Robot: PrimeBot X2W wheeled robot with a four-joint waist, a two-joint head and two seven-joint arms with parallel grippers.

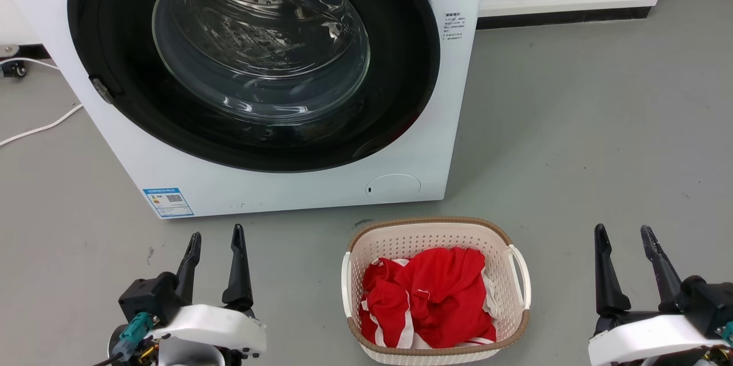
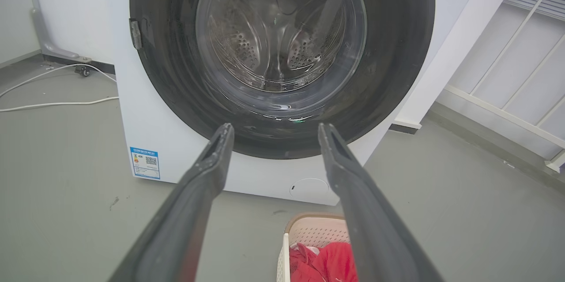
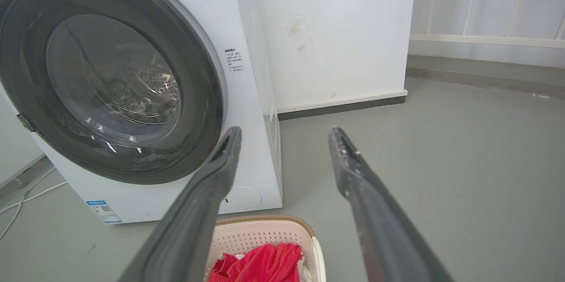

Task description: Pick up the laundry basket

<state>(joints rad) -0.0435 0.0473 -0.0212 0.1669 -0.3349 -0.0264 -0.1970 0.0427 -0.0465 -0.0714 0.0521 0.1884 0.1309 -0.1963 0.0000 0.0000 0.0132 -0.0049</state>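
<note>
- At lower left in the head view, the left gripper [image 1: 216,231] hovers over the grey floor [image 1: 572,154], fingers spread, holding nothing.
- Up behind it stands the white washing machine [image 1: 172,183] (round glass door facing the robot).
- Centre-right, the laundry basket [image 1: 424,239] sits on the floor just before the washing machine, a red garment [image 1: 435,291] inside.
- Far right, the right gripper [image 1: 623,228] hangs equally spread, empty.

Cropped, hidden
White washing machine [image 1: 286,188]: top cropped, blue sticker [image 1: 168,201] unreadable; cream perforated plastic basket [image 1: 401,243] before it: floor hidden under red cloth [image 1: 435,291].
</note>
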